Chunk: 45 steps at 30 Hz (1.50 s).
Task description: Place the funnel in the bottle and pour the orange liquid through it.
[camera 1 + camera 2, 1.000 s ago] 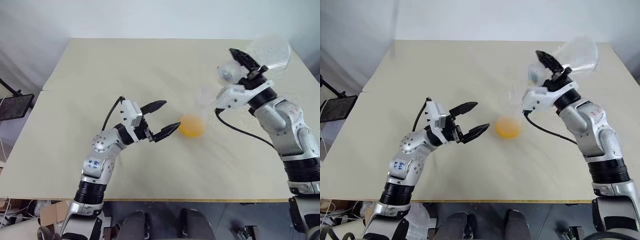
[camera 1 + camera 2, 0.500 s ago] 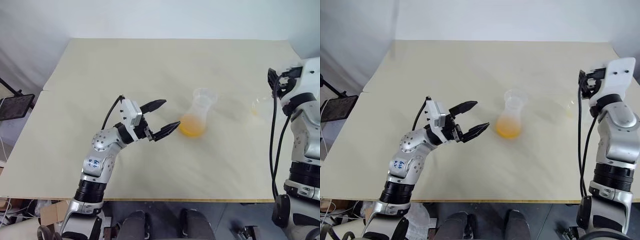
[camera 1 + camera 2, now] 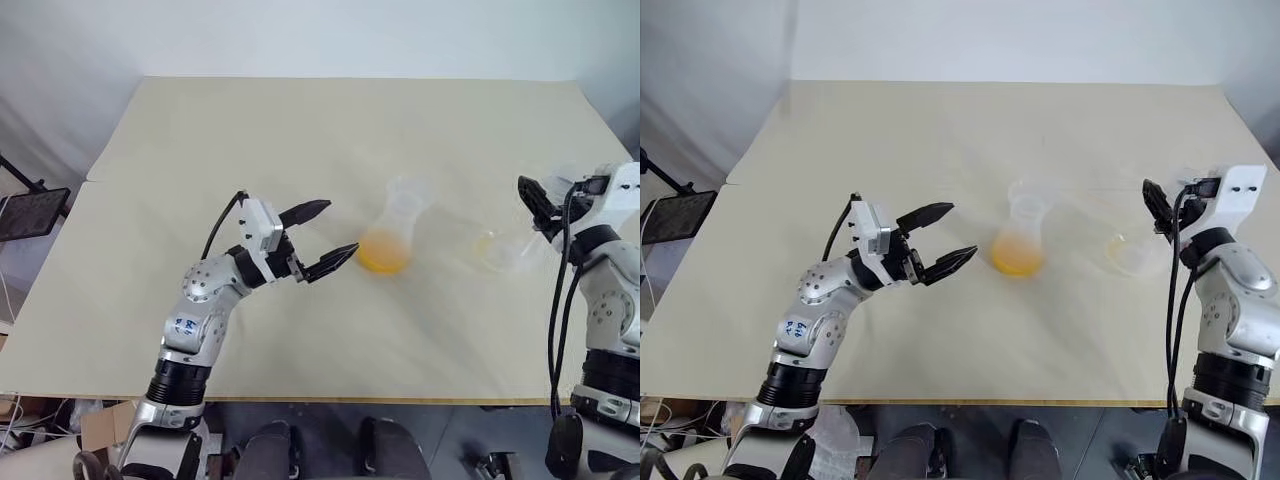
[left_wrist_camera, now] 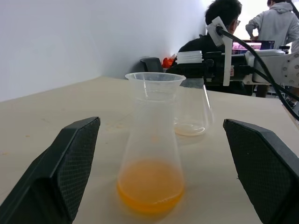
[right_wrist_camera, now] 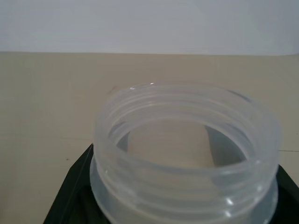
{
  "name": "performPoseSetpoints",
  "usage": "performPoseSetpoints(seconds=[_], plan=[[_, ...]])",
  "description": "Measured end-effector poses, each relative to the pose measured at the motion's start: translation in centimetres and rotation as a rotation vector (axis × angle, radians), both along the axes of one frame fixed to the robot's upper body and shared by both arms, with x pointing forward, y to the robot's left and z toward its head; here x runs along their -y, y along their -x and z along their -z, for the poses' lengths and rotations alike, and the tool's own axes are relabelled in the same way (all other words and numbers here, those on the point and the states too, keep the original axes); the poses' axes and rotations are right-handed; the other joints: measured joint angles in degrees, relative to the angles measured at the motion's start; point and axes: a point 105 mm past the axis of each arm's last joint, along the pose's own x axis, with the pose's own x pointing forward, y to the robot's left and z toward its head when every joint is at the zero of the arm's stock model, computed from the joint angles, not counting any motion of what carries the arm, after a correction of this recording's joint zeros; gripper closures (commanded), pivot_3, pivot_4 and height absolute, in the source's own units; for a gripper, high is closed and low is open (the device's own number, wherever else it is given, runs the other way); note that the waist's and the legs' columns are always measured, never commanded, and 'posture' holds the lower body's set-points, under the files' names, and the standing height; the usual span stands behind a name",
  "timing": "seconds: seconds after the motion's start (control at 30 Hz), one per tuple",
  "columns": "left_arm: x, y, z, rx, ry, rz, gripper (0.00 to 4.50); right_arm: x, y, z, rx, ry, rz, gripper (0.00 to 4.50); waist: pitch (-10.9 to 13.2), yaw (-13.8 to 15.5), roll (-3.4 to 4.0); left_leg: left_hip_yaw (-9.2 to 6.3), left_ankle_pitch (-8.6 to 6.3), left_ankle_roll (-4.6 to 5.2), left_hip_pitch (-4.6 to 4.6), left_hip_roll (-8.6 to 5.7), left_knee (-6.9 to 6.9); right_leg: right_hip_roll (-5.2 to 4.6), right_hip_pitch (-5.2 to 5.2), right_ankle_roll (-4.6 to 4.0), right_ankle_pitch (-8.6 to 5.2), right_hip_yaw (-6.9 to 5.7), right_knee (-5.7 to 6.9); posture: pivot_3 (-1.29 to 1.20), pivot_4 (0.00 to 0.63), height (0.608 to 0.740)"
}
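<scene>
table (image 3: 250, 140): carrying two clear vessels, well apart, both sitting between the two arms.

bottle (image 4: 152, 144): standing upright near the table's middle, just beyond the left gripper's fingertips and not touching them. widening from a narrow neck down to a rounded base.

funnel (image 4: 155, 86): sitting in the bottle's neck, cone upward, rim round and level. stem not distinguishable through the neck.

liquid (image 4: 150, 186): lying in the bottle's base as a shallow orange layer, filling only the lowest part.

left gripper (image 3: 338, 228): hanging above the table with jaws spread wide, holding nothing, pointing at the bottle's base from the robot's left. fingers (image 4: 70, 158) framing the bottle on either side in the wrist view, leaving a plain gap on each side.

flask (image 3: 1130, 255): standing upright toward the table's right edge, well apart from the bottle. showing only a thin yellowish film at its base. resting on the table or hovering just above it: cannot tell. presenting a wide threaded mouth to the right wrist camera.

right gripper (image 3: 1156, 207): clamping the flask by its neck, just under the threaded mouth, black fingers closing on both sides of it.

person in grey hoodie (image 4: 276, 21): standing beyond the table's right side, behind the right arm, back turned.
</scene>
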Motion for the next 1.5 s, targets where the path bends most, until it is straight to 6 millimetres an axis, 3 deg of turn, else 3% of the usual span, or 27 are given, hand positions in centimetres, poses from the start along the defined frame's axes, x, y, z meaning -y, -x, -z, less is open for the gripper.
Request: performPoseSetpoints(seconds=[0.17, 0.43, 0.8, 0.97, 1.1, 1.17, 1.23, 1.4, 1.5], plan=[[-0.1, 0.0, 0.0, 0.001, -0.007, -0.002, 0.00, -0.4, 0.4, 1.8, -0.031, -0.045, -0.024, 0.04, 0.0, -0.1, -0.01, 0.01, 0.00, 0.00, 0.00, 0.00, 0.00, 0.00, 0.00, 0.00, 0.00, 0.01, 0.00, 0.00, 0.150, 0.740], [-0.2, 0.0, 0.0, 0.002, -0.012, 0.000, 0.00, -0.9, 0.8, 0.8, 0.020, -0.055, -0.057, 0.01, 0.0, 0.0, -0.01, 0.02, 0.00, 0.00, 0.01, 0.01, 0.00, 0.00, 0.00, 0.00, 0.00, 0.03, -0.01, 0.00, 0.150, 0.740], [-0.2, 0.0, 0.1, -0.001, -0.022, 0.012, 0.00, 1.5, 2.2, -2.3, 0.165, -0.032, 0.011, 0.01, 0.0, 0.1, -0.01, 0.04, 0.00, 0.00, 0.01, -0.01, 0.00, 0.00, 0.00, 0.01, 0.00, 0.03, -0.03, 0.00, 0.150, 0.740], [-0.4, 0.1, 0.1, 0.003, -0.039, 0.019, 0.00, 0.4, 2.9, -4.9, 0.313, 0.027, -0.089, 0.01, 0.0, 0.0, -0.01, 0.07, 0.00, 0.00, 0.01, -0.01, 0.00, 0.00, 0.00, 0.01, 0.01, 0.05, -0.04, 0.00, 0.150, 0.740], [-1.9, 0.0, 0.1, 0.018, -0.102, 0.001, 0.00, -0.6, 3.7, -7.5, 0.370, 0.119, -0.227, 0.01, 0.0, 0.0, -0.02, 0.04, 0.00, 0.01, 0.02, 0.01, 0.00, 0.00, 0.00, 0.01, 0.00, 0.03, -0.04, 0.00, 0.150, 0.740], [-2.9, 0.0, 0.4, 0.012, -0.138, -0.012, 0.00, -2.0, 4.0, -6.7, 0.319, 0.169, -0.360, 0.01, 0.0, 0.0, -0.02, 0.02, 0.00, 0.01, 0.02, 0.02, -0.01, 0.00, 0.00, 0.01, 0.01, 0.02, -0.04, 0.00, 0.150, 0.740], [-3.9, 0.7, 1.4, -0.015, -0.184, -0.011, 0.00, -2.8, 5.3, -4.4, 0.240, 0.202, -0.482, 0.01, 0.0, 0.3, -0.02, -0.01, 0.00, 0.01, 0.01, 0.01, -0.02, -0.01, 0.01, 0.01, 0.01, 0.00, -0.07, 0.00, 0.150, 0.740], [-6.1, 2.2, 2.8, -0.064, -0.241, -0.036, 0.00, -3.0, 8.5, -0.5, 0.063, 0.203, -0.638, 0.01, 0.0, 1.1, -0.02, 0.01, 0.00, 0.01, 0.04, 0.03, 0.00, -0.01, 0.07, 0.01, 0.01, 0.03, -0.10, 0.00, 0.150, 0.740], [-7.1, 3.1, 3.6, -0.091, -0.265, -0.047, 0.00, -3.4, 10.2, 1.4, -0.006, 0.289, -0.715, 0.01, 0.0, 1.2, -0.02, 0.08, 0.00, 0.02, 0.14, 0.03, 0.01, -0.01, 0.15, 0.01, 0.01, 0.11, -0.14, 0.00, 0.150, 0.740]])
